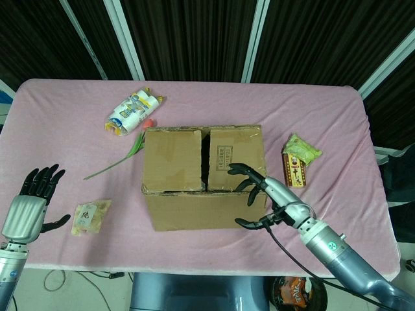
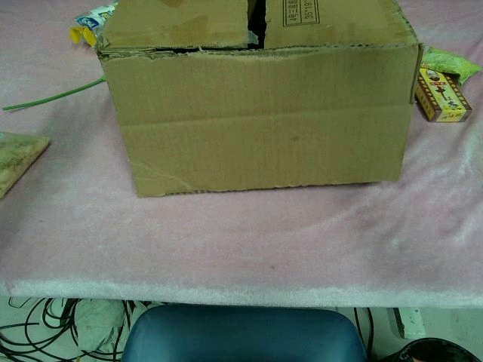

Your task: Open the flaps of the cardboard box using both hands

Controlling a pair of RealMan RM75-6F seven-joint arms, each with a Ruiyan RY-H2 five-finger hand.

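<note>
Even, fairly bright light falls from overhead in the head view; the pink bench (image 1: 324, 116) is evenly lit, while the backdrop behind it stays dark. Shadows are soft and short, hugging the base of the cardboard box (image 1: 204, 175). The chest view is dimmer, softer and slightly grainy, with a pale sheen on the cloth at right. No strong glare shows.
</note>
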